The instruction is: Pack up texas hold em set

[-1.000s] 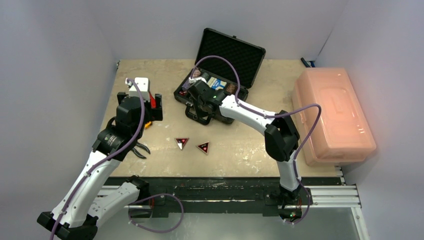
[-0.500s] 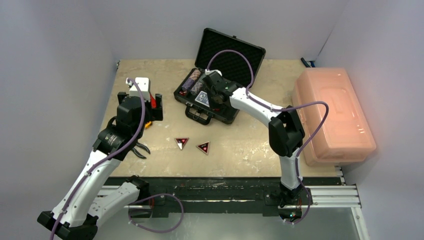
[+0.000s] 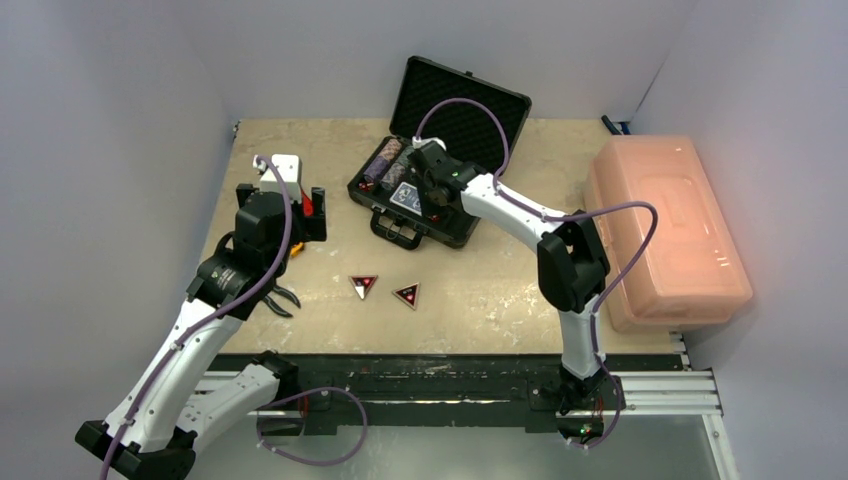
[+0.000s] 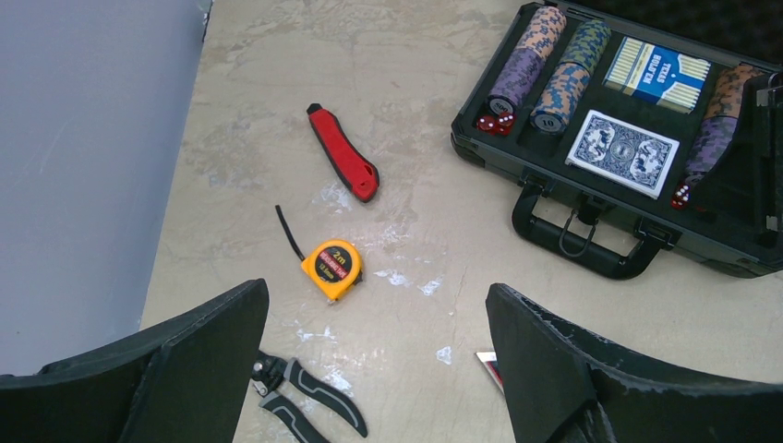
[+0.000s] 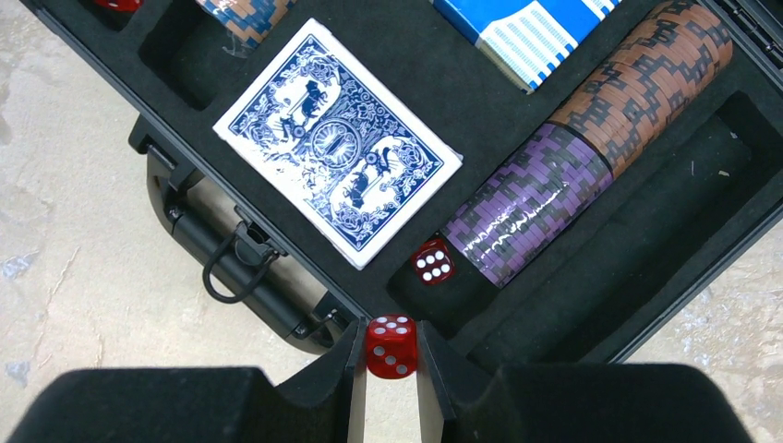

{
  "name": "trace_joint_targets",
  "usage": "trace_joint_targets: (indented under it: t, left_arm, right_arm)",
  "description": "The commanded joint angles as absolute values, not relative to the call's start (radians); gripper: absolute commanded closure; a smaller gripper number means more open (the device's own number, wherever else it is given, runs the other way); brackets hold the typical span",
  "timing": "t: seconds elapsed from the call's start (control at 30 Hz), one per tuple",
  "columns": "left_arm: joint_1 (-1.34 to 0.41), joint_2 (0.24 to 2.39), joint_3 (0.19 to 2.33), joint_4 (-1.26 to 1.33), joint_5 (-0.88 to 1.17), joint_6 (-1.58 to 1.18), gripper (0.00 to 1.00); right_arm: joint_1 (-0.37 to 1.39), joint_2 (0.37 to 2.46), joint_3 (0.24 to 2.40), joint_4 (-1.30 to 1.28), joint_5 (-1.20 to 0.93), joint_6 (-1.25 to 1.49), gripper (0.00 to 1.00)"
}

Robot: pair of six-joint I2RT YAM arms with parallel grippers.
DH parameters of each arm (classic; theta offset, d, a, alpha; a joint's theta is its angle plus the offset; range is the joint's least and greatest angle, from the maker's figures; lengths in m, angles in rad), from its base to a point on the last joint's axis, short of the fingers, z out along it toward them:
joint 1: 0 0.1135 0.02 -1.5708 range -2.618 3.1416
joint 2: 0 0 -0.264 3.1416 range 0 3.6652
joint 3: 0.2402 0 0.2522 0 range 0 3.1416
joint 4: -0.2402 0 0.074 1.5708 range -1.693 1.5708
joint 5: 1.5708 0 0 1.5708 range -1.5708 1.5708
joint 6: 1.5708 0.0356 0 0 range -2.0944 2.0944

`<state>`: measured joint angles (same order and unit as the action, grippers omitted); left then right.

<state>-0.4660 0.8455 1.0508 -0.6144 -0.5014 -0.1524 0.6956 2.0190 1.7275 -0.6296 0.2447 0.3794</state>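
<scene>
The table (image 3: 480, 290) carries a pink bin (image 3: 665, 230) at its three o'clock edge and the open black briefcase (image 3: 465, 105) near twelve o'clock, lid propped up and handle facing the arms. The left gripper (image 4: 377, 291) hovers at about nine o'clock with its fingers spread wide on nothing, above a tape measure (image 4: 333, 269), a red-handled tool (image 4: 342, 152) and pliers (image 4: 305, 397). The right gripper (image 5: 391, 337) hangs over the case's near right corner, fingers pinched on a red die (image 5: 391, 351). Inside, a purple and orange chip stack (image 5: 591, 157) lies in the right trough, a loose card deck (image 5: 337, 143) sits at its nine o'clock, and a boxed deck (image 4: 660, 74) lies beyond that. Two triangular buttons (image 3: 364, 285) rest on the table at six o'clock of the case, well apart from it. A second die (image 5: 432, 261) sits in the trough, touching the chip stack's near end. The held die is probably light, hard and slick, so a squeeze on two flat opposite faces suits it, and a short drop should not hurt it. The trough floor is dark, so how much room is left there is hard to judge. The right arm hides that corner from above.
</scene>
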Motion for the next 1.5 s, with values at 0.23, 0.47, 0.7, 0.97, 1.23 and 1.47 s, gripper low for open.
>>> trace_joint_targets:
  t: [0.23, 0.47, 0.7, 0.97, 1.23, 1.47]
  left_arm:
    - [-0.464, 0.849, 1.051, -0.573, -0.510, -0.135, 0.12]
    - [-0.465, 0.849, 1.050, -0.572, -0.511, -0.135, 0.12]
    - [-0.463, 0.850, 1.049, -0.573, -0.511, -0.134, 0.12]
    - [-0.464, 0.854, 1.051, -0.573, -0.512, -0.134, 0.12]
    - [-0.464, 0.859, 1.051, -0.573, -0.509, -0.133, 0.12]
    - [-0.465, 0.862, 1.052, -0.572, -0.508, -0.134, 0.12]
  right_arm:
    - [0.680, 2.048, 1.713, -0.612, 0.287, 0.364, 0.93]
    - [0.676, 2.062, 1.704, -0.608, 0.308, 0.359, 0.92]
    - [0.672, 2.074, 1.700, -0.603, 0.314, 0.357, 0.88]
    - [0.672, 2.072, 1.697, -0.604, 0.320, 0.354, 0.72]
    - [0.673, 2.064, 1.689, -0.603, 0.317, 0.356, 0.49]
    - [0.673, 2.018, 1.674, -0.607, 0.309, 0.361, 0.44]
